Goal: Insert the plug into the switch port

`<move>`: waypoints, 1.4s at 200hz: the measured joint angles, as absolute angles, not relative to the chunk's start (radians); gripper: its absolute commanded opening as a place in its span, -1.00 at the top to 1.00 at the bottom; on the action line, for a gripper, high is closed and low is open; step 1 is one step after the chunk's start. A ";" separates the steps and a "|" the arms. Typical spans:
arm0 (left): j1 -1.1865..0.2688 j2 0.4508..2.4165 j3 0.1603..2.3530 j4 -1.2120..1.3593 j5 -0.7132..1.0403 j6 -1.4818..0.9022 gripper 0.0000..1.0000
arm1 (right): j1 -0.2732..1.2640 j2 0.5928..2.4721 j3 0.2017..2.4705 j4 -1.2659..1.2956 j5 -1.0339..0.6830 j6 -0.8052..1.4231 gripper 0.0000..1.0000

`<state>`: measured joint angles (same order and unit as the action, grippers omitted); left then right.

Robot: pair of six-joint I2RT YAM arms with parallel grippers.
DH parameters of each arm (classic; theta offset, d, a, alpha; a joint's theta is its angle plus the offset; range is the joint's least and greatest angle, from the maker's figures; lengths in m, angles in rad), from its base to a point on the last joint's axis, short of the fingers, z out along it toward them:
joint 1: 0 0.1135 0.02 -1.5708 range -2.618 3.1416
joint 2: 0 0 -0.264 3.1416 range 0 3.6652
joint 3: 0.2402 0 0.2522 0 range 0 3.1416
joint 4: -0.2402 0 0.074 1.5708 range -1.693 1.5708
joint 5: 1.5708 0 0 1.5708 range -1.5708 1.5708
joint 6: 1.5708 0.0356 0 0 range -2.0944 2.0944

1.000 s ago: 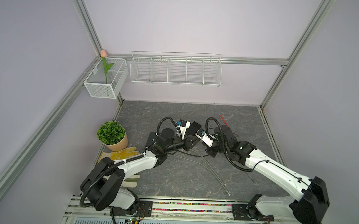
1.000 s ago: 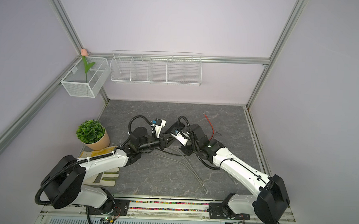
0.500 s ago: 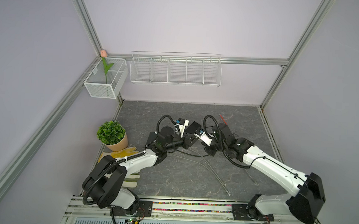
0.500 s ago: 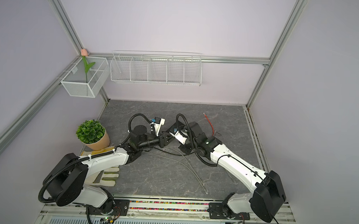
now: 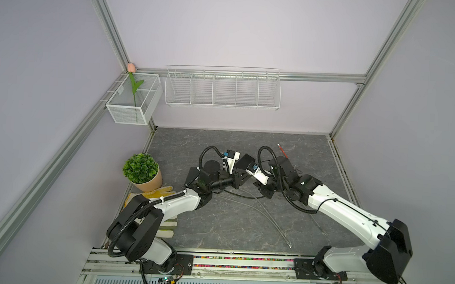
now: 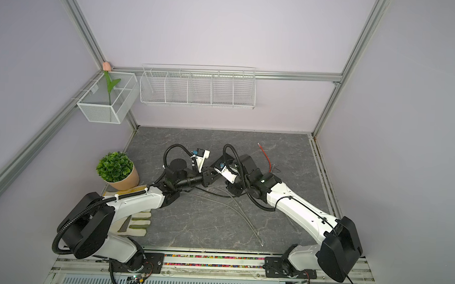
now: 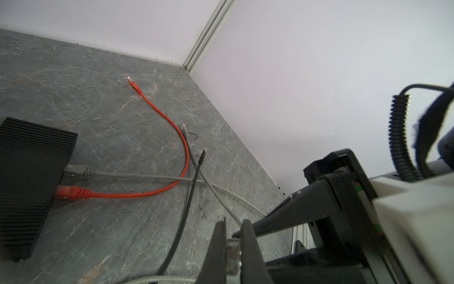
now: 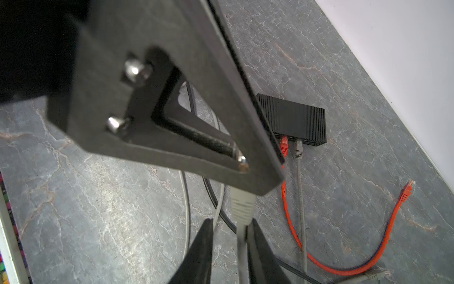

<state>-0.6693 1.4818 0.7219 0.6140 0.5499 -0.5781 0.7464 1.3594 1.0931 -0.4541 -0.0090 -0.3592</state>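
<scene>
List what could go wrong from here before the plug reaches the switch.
1. The left end effector grips the plug only by its tip; it may twist or slip.
2. Its cable runs through the open right end effector and could snag.
3. A red plug and a grey plug already sit in the switch; the held one may knock them.

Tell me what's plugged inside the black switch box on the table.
A red plug and a grey plug sit side by side in the switch. Its other ports cannot be seen; the left gripper covers part of that side.
</scene>
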 measured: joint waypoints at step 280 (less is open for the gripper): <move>-0.669 1.468 0.722 0.598 0.540 -0.572 0.36 | 0.743 1.373 1.087 -0.431 0.029 -0.359 0.86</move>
<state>-0.6693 1.4681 0.7219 0.5976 0.5396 -0.5720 0.7429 1.3727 1.0866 -0.4313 0.0292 -0.3592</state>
